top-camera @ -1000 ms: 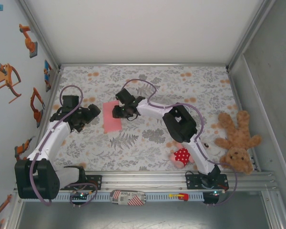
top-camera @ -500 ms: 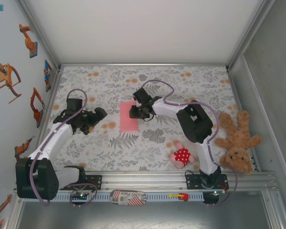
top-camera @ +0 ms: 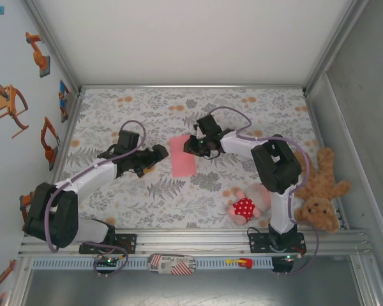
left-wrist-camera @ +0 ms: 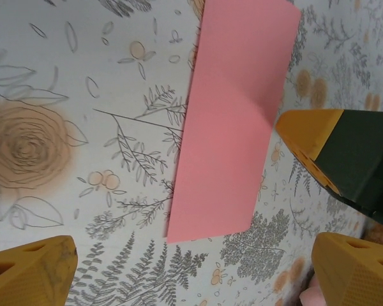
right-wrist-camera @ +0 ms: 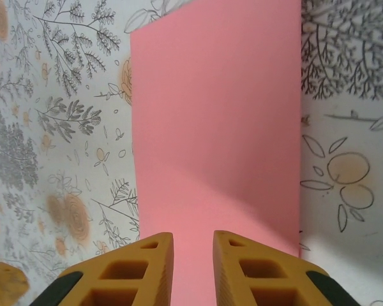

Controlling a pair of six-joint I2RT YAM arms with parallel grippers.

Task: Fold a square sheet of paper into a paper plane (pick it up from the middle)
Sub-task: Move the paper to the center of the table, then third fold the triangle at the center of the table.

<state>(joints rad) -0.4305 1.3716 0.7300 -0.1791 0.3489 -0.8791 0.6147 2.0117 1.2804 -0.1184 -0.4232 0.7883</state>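
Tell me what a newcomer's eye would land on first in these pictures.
The salmon-pink sheet of paper stands out mid-table on the floral cloth. The right gripper is at its right edge, fingers nearly together, and the left gripper is open just left of it. Next come the toys at the right front: a pink plush doll in a red dotted dress and a brown teddy bear.

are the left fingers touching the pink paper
Apart. In the left wrist view the left fingers stand wide open, short of the pink paper, with bare patterned tablecloth between each finger and the paper's near edge.
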